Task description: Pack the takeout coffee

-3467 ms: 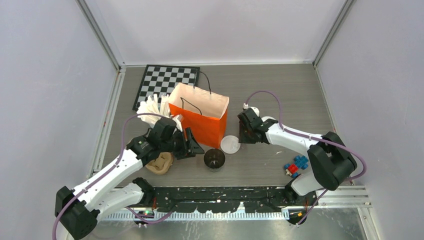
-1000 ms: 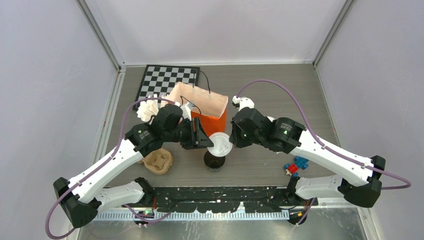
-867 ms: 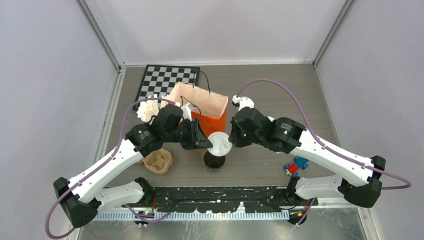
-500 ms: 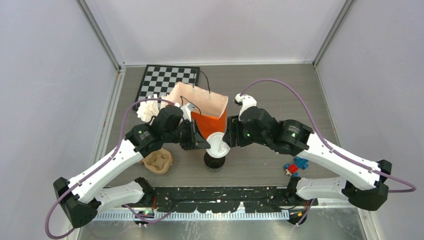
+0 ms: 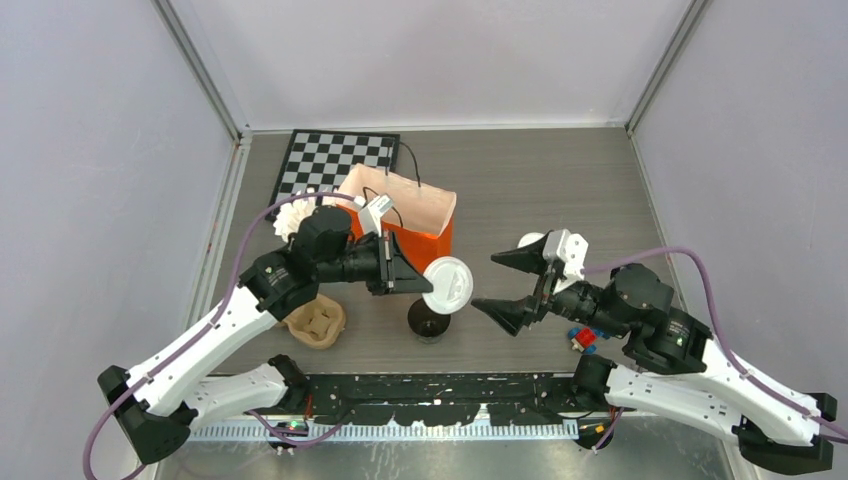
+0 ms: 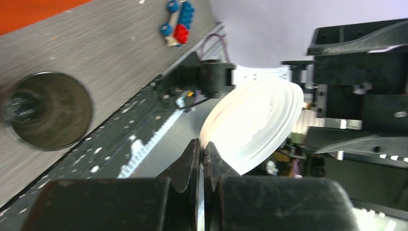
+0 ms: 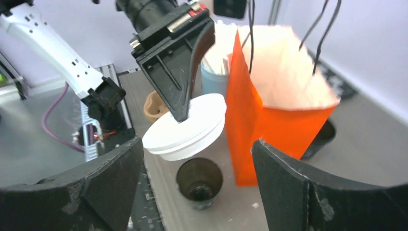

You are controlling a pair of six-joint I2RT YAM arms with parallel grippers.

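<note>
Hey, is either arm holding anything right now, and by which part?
The left gripper pinches the white lid by its rim, above the open black cup. The right gripper is open and empty.

A grey wood-grain tabletop fills the floor of a boxed enclosure. Plain pale lavender panels close it in: a back wall, a left wall and a right wall. Slanting aluminium posts mark the two far corners. Along the near edge runs a black perforated strip, with brushed metal sheet below it. The light is even, and the shadows are soft.
</note>
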